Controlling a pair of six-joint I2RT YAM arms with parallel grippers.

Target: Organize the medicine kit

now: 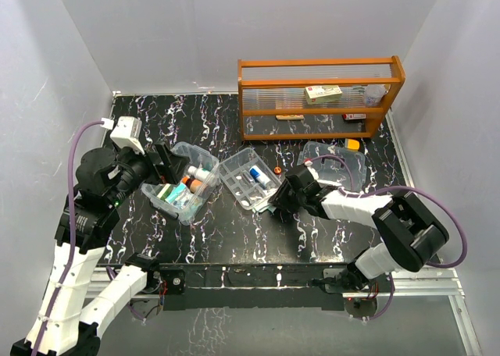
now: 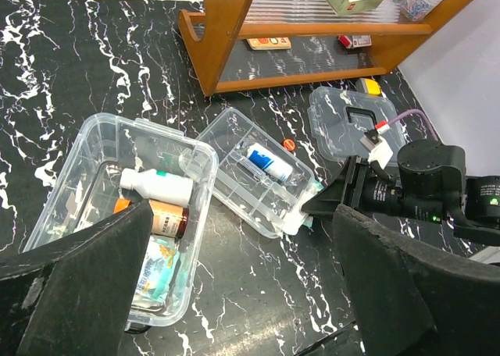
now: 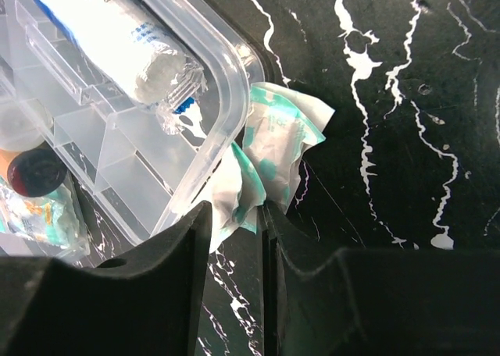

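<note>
Gripping a teal packet (image 3: 281,149) by the insert tray (image 3: 226,75), right pincer (image 3: 237,215); left pincer (image 2: 242,211) apart

The black white-veined desk (image 1: 234,243) carries a clear box (image 1: 186,218) at 9 o'clock, a divided tray (image 1: 241,154) at centre with a green-and-white packet (image 3: 277,145) at its 5 o'clock corner, a clear lid (image 1: 353,169) at 3 o'clock and an orange rack (image 1: 320,62) at 1 o'clock.
</note>
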